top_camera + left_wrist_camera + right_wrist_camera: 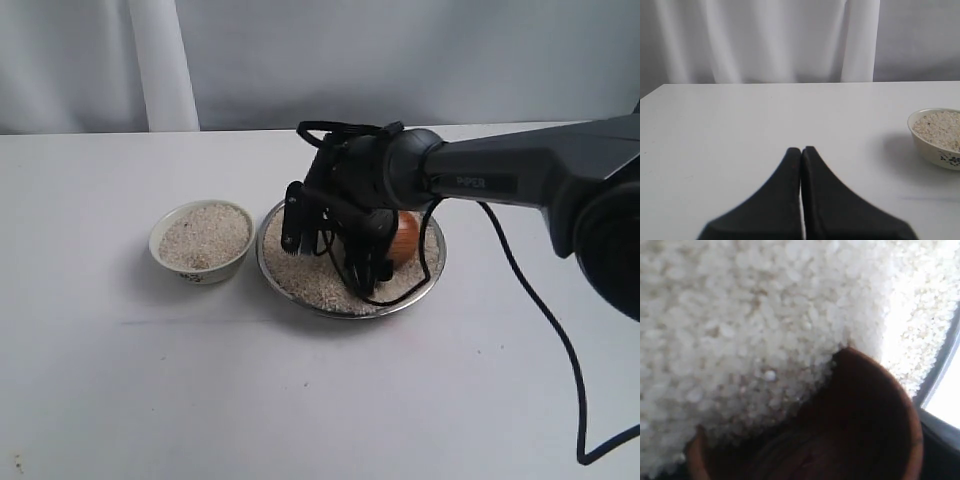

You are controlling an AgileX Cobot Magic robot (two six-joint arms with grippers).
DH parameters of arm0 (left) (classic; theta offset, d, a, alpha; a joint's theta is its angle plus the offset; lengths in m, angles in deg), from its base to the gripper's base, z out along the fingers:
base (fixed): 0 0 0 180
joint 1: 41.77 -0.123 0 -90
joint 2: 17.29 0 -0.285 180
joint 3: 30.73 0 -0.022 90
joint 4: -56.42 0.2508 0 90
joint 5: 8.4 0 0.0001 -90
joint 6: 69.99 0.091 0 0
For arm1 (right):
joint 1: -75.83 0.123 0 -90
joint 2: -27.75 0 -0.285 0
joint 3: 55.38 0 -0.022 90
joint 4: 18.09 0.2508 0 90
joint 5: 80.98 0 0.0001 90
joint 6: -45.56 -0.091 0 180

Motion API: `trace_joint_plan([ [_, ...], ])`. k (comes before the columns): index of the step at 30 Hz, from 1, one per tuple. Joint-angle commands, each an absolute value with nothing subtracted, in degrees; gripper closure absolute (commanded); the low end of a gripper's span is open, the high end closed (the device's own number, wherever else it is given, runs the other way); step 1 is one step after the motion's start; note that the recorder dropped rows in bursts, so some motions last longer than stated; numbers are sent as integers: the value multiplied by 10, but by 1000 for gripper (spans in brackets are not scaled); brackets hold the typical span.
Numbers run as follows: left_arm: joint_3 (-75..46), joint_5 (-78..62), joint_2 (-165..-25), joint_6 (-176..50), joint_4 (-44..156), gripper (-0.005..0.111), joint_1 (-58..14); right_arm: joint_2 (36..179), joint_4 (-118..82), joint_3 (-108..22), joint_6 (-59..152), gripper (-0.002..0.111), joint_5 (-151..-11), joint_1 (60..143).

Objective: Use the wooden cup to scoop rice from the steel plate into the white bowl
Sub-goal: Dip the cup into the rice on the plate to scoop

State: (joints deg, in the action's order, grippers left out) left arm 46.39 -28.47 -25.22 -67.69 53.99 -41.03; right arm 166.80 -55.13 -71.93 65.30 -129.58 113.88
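Reddish-brown barrel-shaped wooden cup (865,435) lying tipped, mouth pressing into off-white rice grains (740,315) ahead; right tool (385,250) grasping it inside shiny round steel plate (330,308). Small white ceramic bowl (215,272) sitting beyond tool, past plate rim. Left tool (801,155) clenched.

1. Bright, even light; soft shadow just left of white bowl (215,272) in exterior view.
2. My right wrist view: rice (740,315) glares white, wooden cup (865,440) dark, blurry.
3. My left fingers (780,200) defocused.
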Motion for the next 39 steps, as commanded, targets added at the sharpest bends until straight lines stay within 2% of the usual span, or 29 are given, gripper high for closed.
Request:
trace_joint_plan([
  [1,465,-281,-251,-679,540,107,-409,1686,-469,-715,648,108,-1237,1122],
  [18,465,-281,-251,-679,540,107,-409,1686,-393,-664,648,108,-1139,1082],
  [39,465,-281,-251,-679,540,107,-409,1600,-276,-492,628,108,-867,1044],
])
